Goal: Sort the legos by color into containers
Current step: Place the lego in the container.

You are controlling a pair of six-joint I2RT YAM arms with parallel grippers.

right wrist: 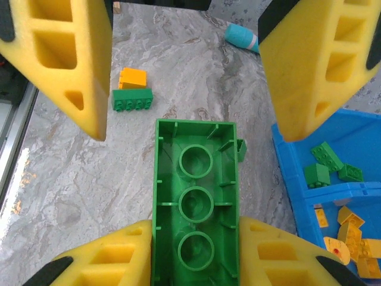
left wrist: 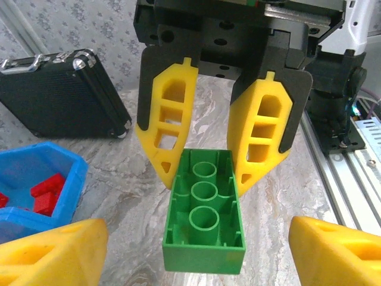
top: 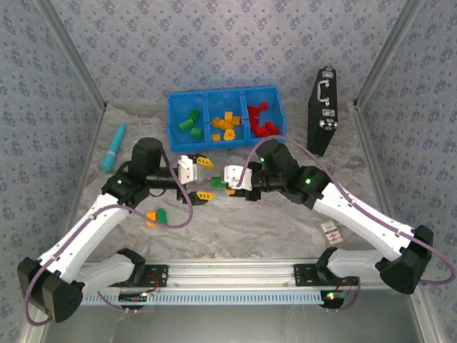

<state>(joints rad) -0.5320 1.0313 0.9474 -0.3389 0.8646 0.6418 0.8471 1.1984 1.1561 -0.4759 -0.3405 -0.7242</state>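
Note:
My right gripper is shut on one end of a large green lego, held hollow side up above the table's middle. My left gripper faces it and is open, its yellow fingers standing either side of the brick's free end with gaps to it. The blue containers tray at the back holds green legos on the left, yellow legos in the middle and red legos on the right. An orange lego and a green one lie on the table at the left.
A teal cylinder lies at the far left. A black case stands right of the tray. A small card lies near the right arm. The metal rail runs along the near edge. Patterned walls close in three sides.

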